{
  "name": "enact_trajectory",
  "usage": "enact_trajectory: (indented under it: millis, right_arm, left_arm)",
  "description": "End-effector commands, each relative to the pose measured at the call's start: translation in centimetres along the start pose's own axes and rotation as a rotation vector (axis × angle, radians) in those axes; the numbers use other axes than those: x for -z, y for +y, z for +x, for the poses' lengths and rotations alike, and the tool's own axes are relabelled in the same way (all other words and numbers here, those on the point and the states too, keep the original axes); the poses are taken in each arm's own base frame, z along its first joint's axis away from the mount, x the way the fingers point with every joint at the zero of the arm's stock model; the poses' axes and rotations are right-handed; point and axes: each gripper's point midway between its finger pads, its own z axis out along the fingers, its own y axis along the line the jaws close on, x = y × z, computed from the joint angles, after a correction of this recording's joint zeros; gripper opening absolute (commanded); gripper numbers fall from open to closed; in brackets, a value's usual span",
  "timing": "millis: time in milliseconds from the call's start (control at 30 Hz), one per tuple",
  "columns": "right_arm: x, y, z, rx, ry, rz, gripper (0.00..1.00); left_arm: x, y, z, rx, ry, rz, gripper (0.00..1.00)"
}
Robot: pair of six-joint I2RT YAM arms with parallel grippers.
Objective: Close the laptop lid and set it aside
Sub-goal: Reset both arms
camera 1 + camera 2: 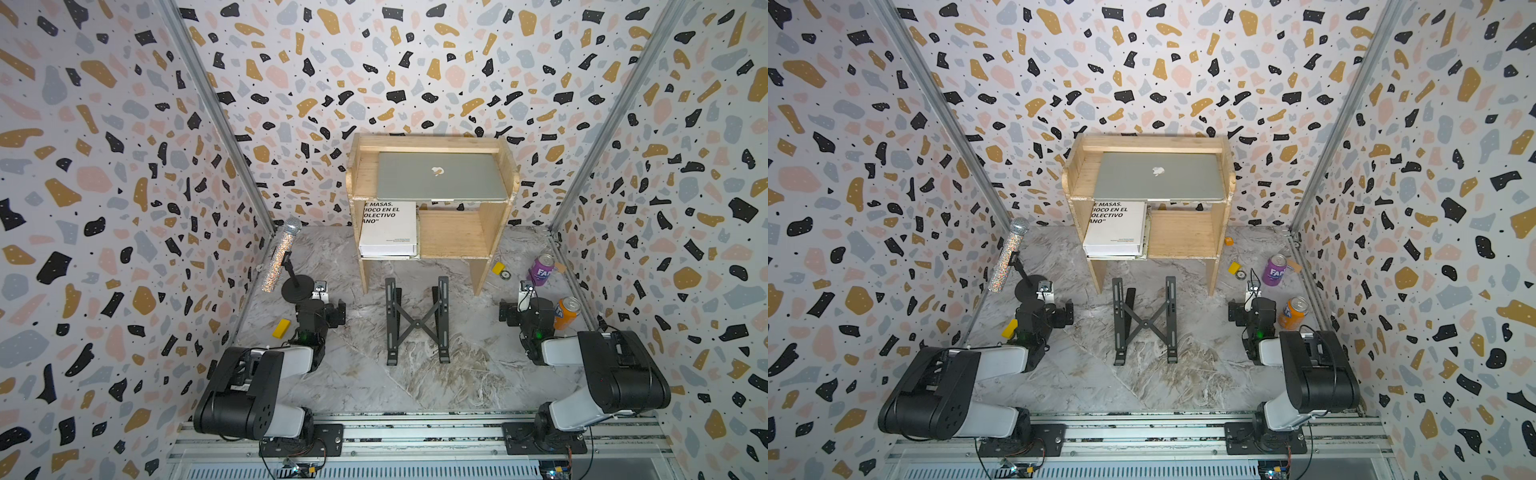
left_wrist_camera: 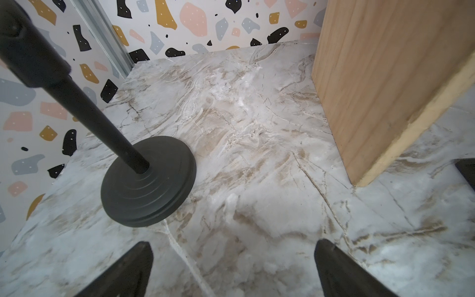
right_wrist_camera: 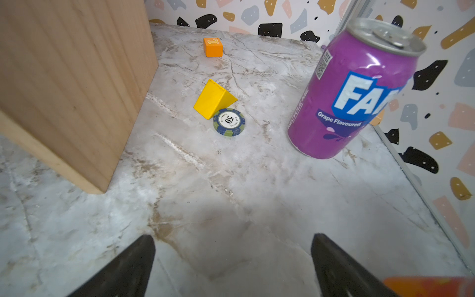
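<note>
Locates the laptop (image 1: 440, 176), closed, flat on the wooden shelf's (image 1: 428, 143) top board at the table's (image 1: 415, 382) far edge, long axis crosswise. Sits ahead of left gripper (image 2: 234, 243) and right gripper (image 3: 232, 236), jaws apart and empty, about equally near.

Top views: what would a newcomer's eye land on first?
First the closed silver laptop, lying flat on the top level of the wooden shelf unit at the back. Then the black folding stand, mid-table with nothing on it, and the glittery microphone beside the left arm.
</note>
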Motion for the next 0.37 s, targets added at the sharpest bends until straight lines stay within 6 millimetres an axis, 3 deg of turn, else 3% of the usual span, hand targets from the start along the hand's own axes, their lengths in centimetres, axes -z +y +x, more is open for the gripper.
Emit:
enact_trajectory:
  millis: [0,333]
  right_arm:
    - [-0.02,-0.27,-1.95,-0.002,-0.055,0.007,1.0]
    - [-0.03,-0.24,-1.96,-0.002,-0.055,0.006,1.0]
  left_arm:
    - [0.11,0.08,-1.94,0.006,-0.067,0.003,1.0]
    - [0.08,0.07,-1.98,0.006,-0.068,0.003,1.0]
